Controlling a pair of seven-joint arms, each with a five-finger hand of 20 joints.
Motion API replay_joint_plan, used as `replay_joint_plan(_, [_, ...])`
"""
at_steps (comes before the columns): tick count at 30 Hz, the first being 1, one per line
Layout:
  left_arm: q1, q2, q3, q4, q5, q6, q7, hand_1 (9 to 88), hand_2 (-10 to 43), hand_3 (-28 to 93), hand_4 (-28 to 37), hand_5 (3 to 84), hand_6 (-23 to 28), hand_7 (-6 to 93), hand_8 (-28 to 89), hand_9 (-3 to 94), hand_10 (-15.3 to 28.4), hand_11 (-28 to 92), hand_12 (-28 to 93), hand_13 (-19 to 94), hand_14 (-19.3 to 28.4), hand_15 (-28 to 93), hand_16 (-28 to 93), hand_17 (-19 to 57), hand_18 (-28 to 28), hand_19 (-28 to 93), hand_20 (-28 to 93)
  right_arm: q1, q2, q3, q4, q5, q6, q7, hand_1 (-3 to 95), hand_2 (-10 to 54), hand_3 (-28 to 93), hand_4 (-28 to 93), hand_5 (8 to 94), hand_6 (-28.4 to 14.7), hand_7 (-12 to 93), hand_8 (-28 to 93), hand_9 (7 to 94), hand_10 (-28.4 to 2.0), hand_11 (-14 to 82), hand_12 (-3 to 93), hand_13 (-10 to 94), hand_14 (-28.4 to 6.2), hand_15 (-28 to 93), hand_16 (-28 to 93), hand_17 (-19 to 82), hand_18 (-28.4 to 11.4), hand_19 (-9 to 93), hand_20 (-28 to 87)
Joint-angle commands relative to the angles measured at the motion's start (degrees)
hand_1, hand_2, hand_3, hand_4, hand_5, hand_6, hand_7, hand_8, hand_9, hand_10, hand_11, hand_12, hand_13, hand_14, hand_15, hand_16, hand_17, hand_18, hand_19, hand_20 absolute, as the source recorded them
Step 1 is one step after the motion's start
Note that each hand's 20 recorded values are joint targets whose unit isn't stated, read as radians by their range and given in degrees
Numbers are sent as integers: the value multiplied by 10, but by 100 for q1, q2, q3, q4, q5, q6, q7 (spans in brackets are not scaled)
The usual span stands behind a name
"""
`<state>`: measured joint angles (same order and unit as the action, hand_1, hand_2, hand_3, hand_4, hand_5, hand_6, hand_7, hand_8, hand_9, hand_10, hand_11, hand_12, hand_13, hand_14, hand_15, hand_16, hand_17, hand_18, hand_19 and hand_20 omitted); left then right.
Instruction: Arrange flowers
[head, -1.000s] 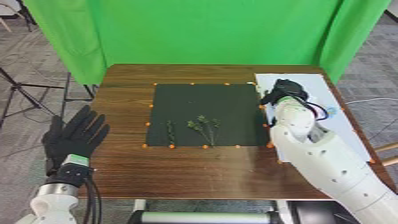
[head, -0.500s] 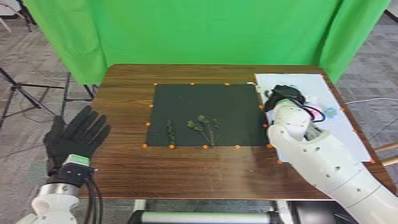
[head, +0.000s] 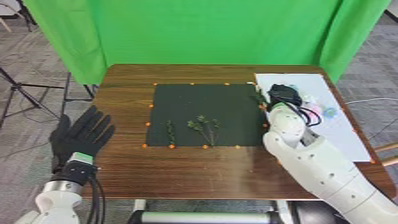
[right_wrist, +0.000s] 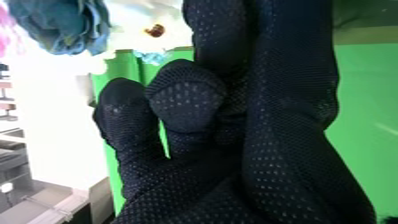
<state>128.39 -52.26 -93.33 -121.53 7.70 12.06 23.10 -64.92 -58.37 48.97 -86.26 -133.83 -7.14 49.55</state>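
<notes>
Brown wooden table (head: 178, 172) beneath dark mat (head: 191, 104), white sheet (head: 289, 79)

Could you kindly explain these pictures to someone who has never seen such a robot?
This is a two-armed robot with black-gloved hands. The head view looks down from its head; the right wrist view comes from a camera on its right wrist, looking along that glove.

On the brown table lies a dark mat bearing a slim green sprig and some branching stems. At the right is a white sheet with pastel flowers.

The left hand holds nothing, its fingers straight. The right hand is over the sheet; whether it holds the greenery beside it, I cannot tell.
</notes>
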Motion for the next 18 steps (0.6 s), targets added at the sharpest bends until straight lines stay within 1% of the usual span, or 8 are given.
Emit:
replay_joint_plan(1, [151, -64, 38, -68, -65, 89, 110, 238, 126, 716, -283, 375, 79, 183, -104, 300, 140, 209, 108, 205, 143, 382, -85, -52, 143, 358, 89, -583, 57, 21, 28, 220, 371, 11, 870, -33, -283, 442, 746, -13, 387, 201, 873, -105, 299, 385, 839, -65, 618, 380, 538, -224, 932, 437])
replay_joint_plan(4, [168, -54, 56, -90, -64, 124, 142, 237, 126, 716, -283, 375, 79, 185, -104, 300, 140, 210, 108, 204, 144, 383, -86, -52, 143, 358, 89, -760, 75, 205, -196, 148, 802, 96, 844, 4, -283, 489, 730, -15, 416, 226, 857, -122, 361, 304, 843, -61, 612, 386, 544, -220, 932, 440])
replay_joint_plan(5, [181, -68, 43, -88, -60, 90, 140, 237, 126, 716, -283, 375, 79, 185, -105, 300, 139, 210, 108, 204, 144, 384, -86, -52, 143, 359, 89, -800, 98, 242, -284, 145, 968, 108, 842, 11, -283, 492, 723, -16, 429, 231, 853, -125, 370, 297, 843, -61, 612, 386, 548, -218, 932, 444])
replay_joint_plan(8, [139, -24, 46, -66, -56, 47, 172, 238, 127, 715, -283, 375, 80, 185, -105, 298, 139, 212, 109, 203, 143, 384, -86, -52, 143, 359, 89, -883, 207, 333, -609, 90, 1346, 79, 843, 24, -283, 498, 693, -27, 497, 214, 848, -128, 383, 289, 843, -58, 614, 384, 555, -216, 932, 455])
replay_joint_plan(11, [198, -80, 16, -92, -48, 99, 126, 238, 127, 715, -283, 374, 80, 185, -105, 297, 139, 213, 108, 203, 143, 384, -86, -52, 143, 359, 88, -1127, 358, 449, -1057, 81, 1608, 37, 846, 27, -283, 504, 683, -36, 517, 212, 846, -130, 388, 290, 844, -57, 614, 383, 558, -214, 932, 458])
replay_joint_plan(14, [249, -83, 1, -115, -51, 133, 129, 239, 128, 713, -283, 375, 80, 185, -106, 297, 139, 214, 108, 203, 144, 385, -86, -52, 143, 360, 88, -1382, 362, 710, -1551, 431, 1878, 89, 847, 27, -283, 508, 681, -37, 525, 208, 845, -131, 392, 290, 846, -57, 614, 381, 561, -213, 932, 459])
replay_joint_plan(16, [284, -88, -22, -123, -34, 138, 114, 239, 129, 712, -283, 375, 80, 185, -106, 298, 139, 215, 108, 204, 144, 386, -86, -53, 143, 361, 88, -1513, 314, 904, -1835, 909, 1935, 128, 847, 26, -283, 509, 681, -37, 528, 208, 846, -132, 393, 290, 848, -57, 614, 381, 565, -212, 932, 460])
replay_joint_plan(18, [263, -100, 3, -80, -31, 109, 55, 238, 130, 712, -283, 375, 79, 185, -106, 298, 139, 216, 108, 204, 144, 387, -87, -53, 143, 361, 88, -1626, 272, 1179, -2139, 1778, 1535, 110, 846, 25, -283, 512, 681, -38, 529, 207, 846, -131, 394, 290, 849, -57, 614, 380, 566, -212, 932, 462])
